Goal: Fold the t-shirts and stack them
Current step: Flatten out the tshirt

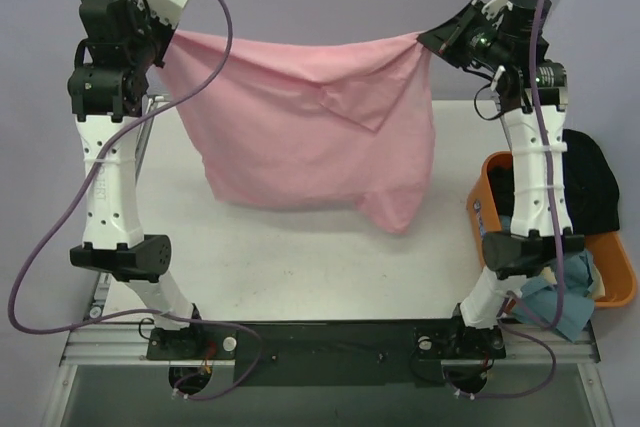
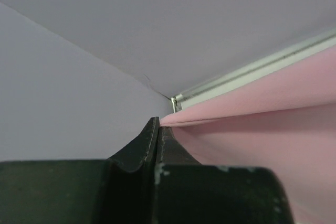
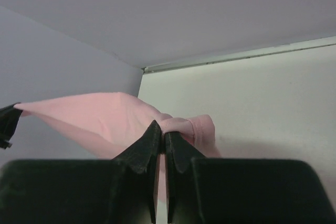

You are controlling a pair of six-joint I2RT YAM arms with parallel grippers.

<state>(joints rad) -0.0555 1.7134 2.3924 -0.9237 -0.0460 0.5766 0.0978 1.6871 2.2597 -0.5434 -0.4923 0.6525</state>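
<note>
Two hands hold the pink shirt [image 1: 300, 127] stretched between them, raised above the bench [image 1: 300, 267]. The left hand [image 1: 166, 39] is clamped on the shirt's upper left corner and the right hand [image 1: 425, 40] on its upper right corner. In each wrist view the fingers meet tip to tip with pink cloth pinched between them. The cloth runs from one hand to the other along a slightly sagging top edge and hangs below as a broad sheet, with a fold slanting across its right half. Its lower right corner droops lowest; whether that corner touches the bench cannot be told. Beyond the right arm, at the bench's right side, stands an orange tub [image 1: 622, 292], well apart from the pink shirt. A black shirt [image 1: 590, 182] is draped over its far part and a blue shirt [image 1: 560, 305] spills over its near rim.
</note>
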